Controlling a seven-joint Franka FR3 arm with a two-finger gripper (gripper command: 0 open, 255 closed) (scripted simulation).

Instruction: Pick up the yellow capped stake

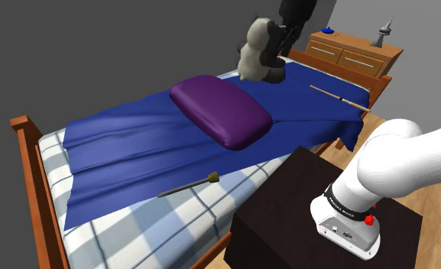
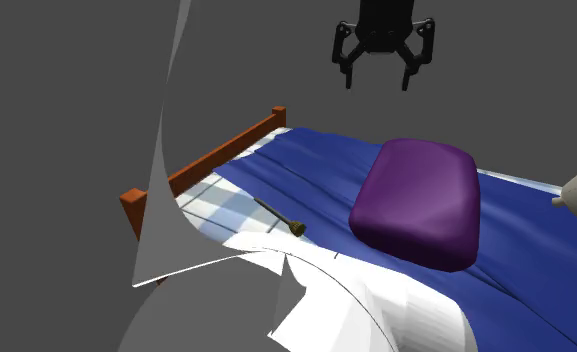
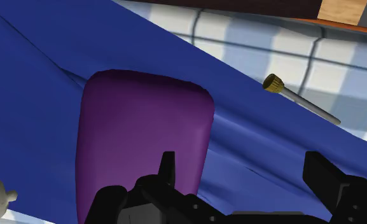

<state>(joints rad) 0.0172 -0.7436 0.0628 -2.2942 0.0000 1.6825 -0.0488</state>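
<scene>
The gripper (image 2: 378,80) hangs wide open at the second exterior view's top centre, over the pillow (image 2: 416,200), ready for a descent, as the stake (image 1: 188,186) lies untouched on the checked sheet (image 1: 173,223) at the shoulder view's lower centre.

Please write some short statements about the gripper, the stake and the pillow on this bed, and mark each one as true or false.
1. The gripper is open and holds nothing. True.
2. The stake lies on top of the pillow. False: it lies on the checked sheet, apart from the pillow.
3. The gripper hangs well above the bed. True.
4. The stake stands upright. False: it lies flat.
</scene>
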